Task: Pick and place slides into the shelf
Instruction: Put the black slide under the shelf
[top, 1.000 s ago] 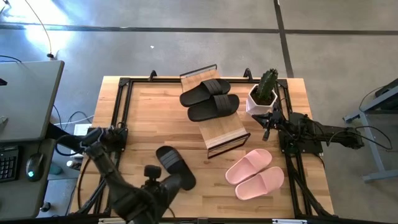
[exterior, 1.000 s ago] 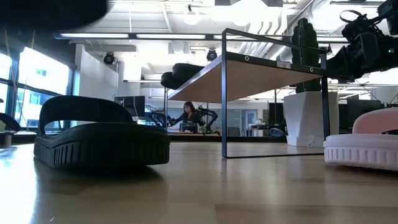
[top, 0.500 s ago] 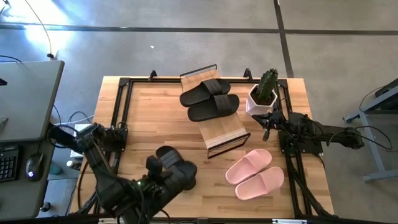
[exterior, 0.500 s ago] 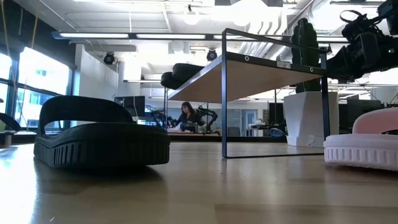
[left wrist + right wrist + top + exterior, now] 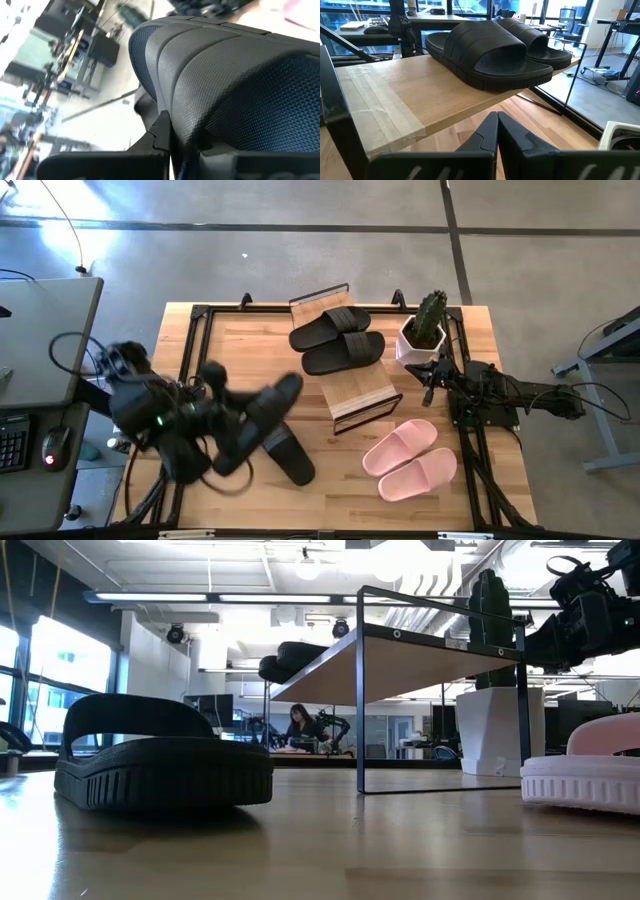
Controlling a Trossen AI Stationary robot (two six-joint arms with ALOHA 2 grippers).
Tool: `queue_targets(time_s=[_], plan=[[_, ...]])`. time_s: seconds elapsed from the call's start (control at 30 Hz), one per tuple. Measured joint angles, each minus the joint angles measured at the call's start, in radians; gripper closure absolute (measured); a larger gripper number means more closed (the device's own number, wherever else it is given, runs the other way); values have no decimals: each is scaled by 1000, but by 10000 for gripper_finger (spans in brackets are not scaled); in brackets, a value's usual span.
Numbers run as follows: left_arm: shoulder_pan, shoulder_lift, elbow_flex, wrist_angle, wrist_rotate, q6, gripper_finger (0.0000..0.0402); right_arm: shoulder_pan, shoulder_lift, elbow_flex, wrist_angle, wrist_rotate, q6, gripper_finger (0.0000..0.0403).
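Observation:
My left gripper [image 5: 225, 423] hangs over the table's left part, shut on a black slide [image 5: 262, 418] that fills the left wrist view [image 5: 225, 85]. Its mate, another black slide [image 5: 290, 455], lies sole-down on the table beneath it and shows in the low view [image 5: 165, 755]. The shelf [image 5: 362, 388] stands at the middle far side with two black slides [image 5: 338, 340] on its top board. A pale pink pair [image 5: 410, 460] lies flat at the near right. My right gripper [image 5: 497, 125] waits shut at the right edge, facing the shelf. My left gripper grips the black slide at its middle, by the strap, coming from the table's left. The slide is lifted clear of the table and slants out from the gripper, far end toward the shelf, above the other black slide.
A white pot with a cactus [image 5: 425, 330] stands right of the shelf, close to my right arm [image 5: 490, 392]. A black metal frame [image 5: 195, 315] borders the tabletop. Bare wood lies at the far left [image 5: 240, 350]. A desk with a keyboard and mouse [image 5: 45, 445] stands left of the table.
My left gripper has risen from the table's near edge and swung toward the far side, tipping up toward level. The black slide came up with it, from already lifted clear to higher still, its far end now slanting toward the shelf.

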Motion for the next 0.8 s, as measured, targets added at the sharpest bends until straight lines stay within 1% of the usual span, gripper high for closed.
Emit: queue_targets(time_s=[0.07,0.2,0.3,0.37,0.43,0.5,0.63,0.7,0.77,0.8], plan=[[26,-73,-74,0,0,-32,401,0,0,0,0,0,0,402],[74,-239,-288,19,-44,-113,401,0,0,0,0,0,-23,402],[114,-373,-486,116,-74,-114,401,0,0,0,1,9,-36,402],[143,-461,-615,216,-72,-71,401,0,0,0,1,9,-45,402],[174,-552,-741,333,-48,2,401,0,0,0,1,10,-45,402],[209,-633,-863,464,9,117,401,0,0,0,1,10,-45,402],[301,-745,-1085,766,153,455,401,0,0,0,1,10,-45,402],[349,-772,-1169,906,217,626,401,0,0,0,1,10,-45,402],[410,-782,-1221,993,244,714,401,0,0,0,1,10,-45,402],[446,-783,-1233,1004,244,735,401,0,0,0,1,10,-45,402]])
